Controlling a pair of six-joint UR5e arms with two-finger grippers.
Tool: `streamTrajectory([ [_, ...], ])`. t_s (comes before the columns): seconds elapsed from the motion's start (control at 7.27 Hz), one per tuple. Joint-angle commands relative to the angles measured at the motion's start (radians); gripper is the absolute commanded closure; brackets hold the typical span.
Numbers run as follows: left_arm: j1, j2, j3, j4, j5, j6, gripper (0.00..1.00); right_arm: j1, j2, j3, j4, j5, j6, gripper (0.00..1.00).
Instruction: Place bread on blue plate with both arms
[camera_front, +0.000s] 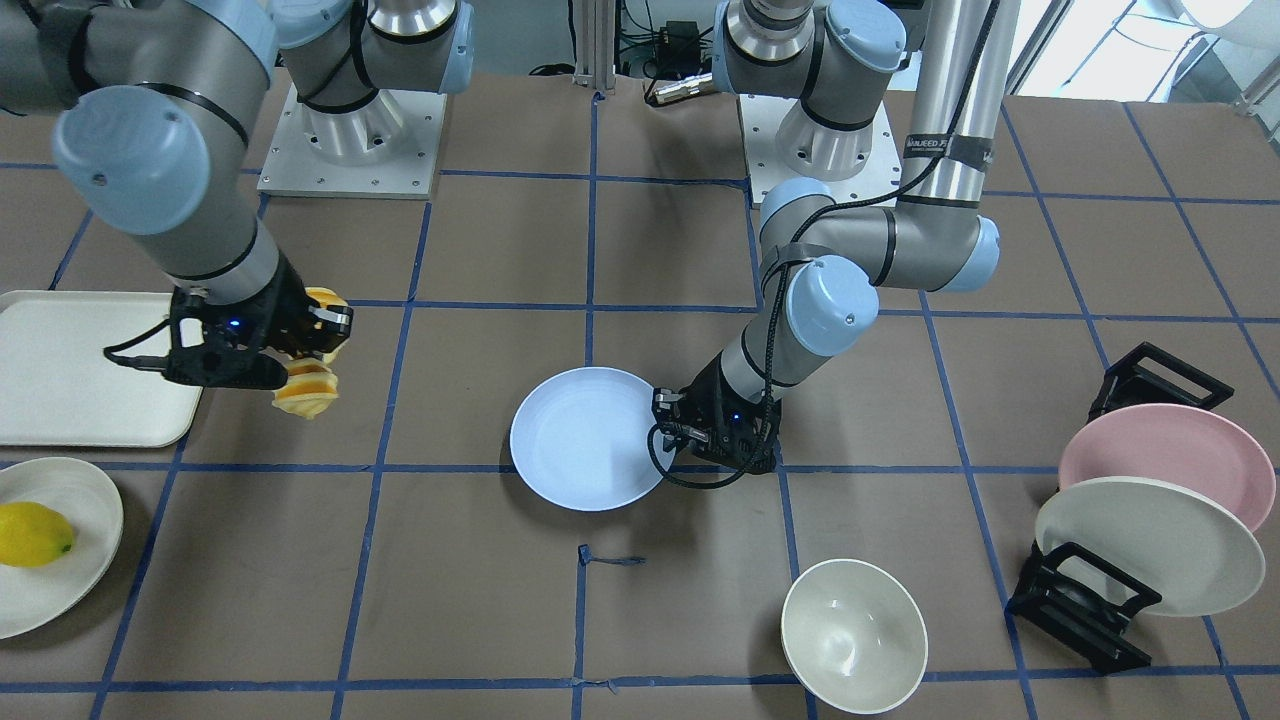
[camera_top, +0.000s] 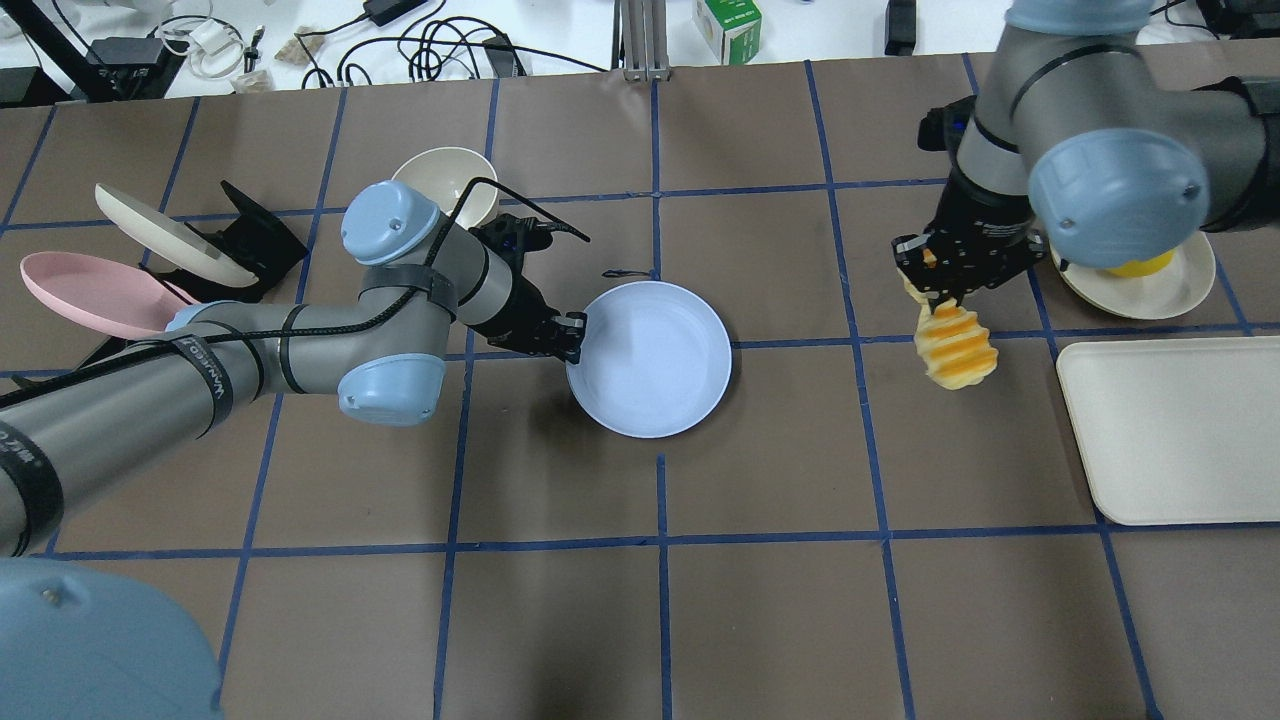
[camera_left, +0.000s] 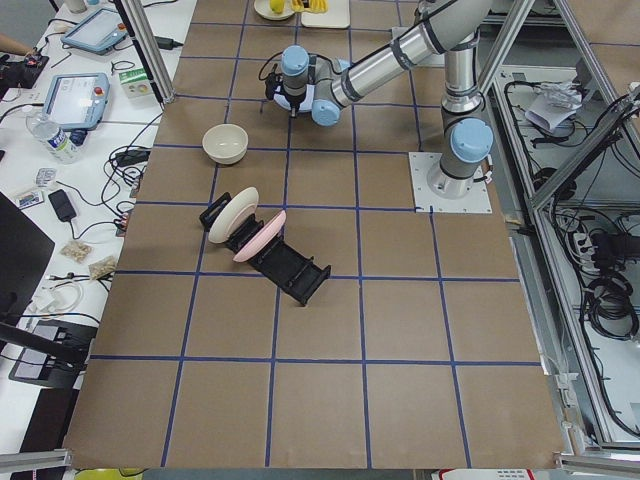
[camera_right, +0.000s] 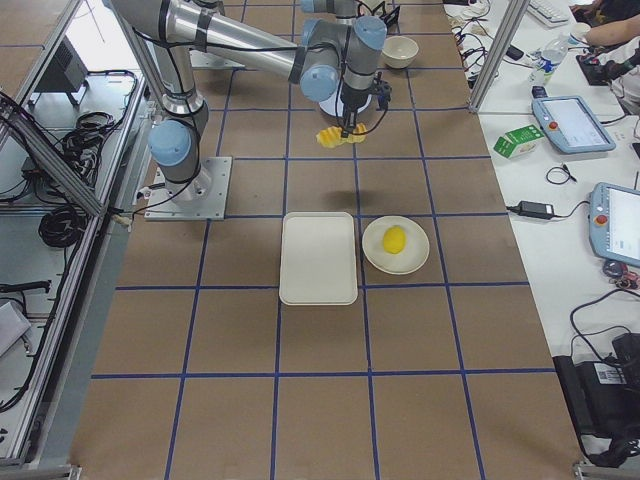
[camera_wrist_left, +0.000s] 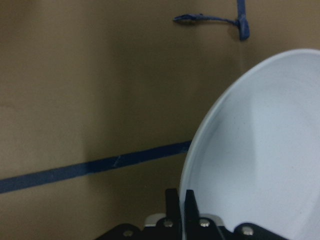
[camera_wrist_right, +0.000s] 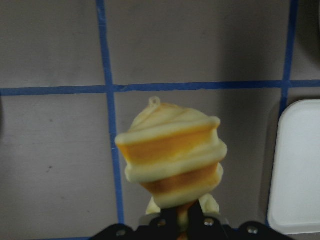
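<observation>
The pale blue plate lies flat at the table's middle; it also shows in the front view and the left wrist view. My left gripper is shut on the plate's rim at its left edge, as the front view and the left wrist view show. My right gripper is shut on the ridged yellow-orange bread and holds it in the air to the plate's right, as the front view and the right wrist view show.
A cream tray lies at the right edge. A cream plate with a lemon sits beyond it. A cream bowl stands behind my left arm. A black rack holds a pink plate and a cream plate at the left.
</observation>
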Motion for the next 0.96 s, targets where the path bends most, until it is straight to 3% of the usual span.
streamTrajectory([
  [0.0, -0.014, 0.002, 0.011, 0.013, -0.001, 0.014, 0.01, 0.094, 0.025, -0.007, -0.012, 0.046, 0.091, 1.00],
  [0.28, -0.003, 0.071, 0.059, -0.038, 0.005, 0.017, 0.00, 0.225, 0.104, -0.042, -0.081, 0.044, 0.242, 1.00],
  [0.55, -0.005, 0.189, 0.137, -0.334, 0.190, 0.002, 0.00, 0.287, 0.184, -0.115, -0.081, 0.051, 0.356, 1.00],
  [0.69, -0.003, 0.254, 0.166, -0.487, 0.201, -0.027, 0.00, 0.318, 0.225, -0.132, -0.136, 0.140, 0.434, 1.00],
  [0.83, -0.002, 0.303, 0.247, -0.656, 0.296, -0.038, 0.00, 0.330, 0.265, -0.139, -0.183, 0.150, 0.503, 1.00],
])
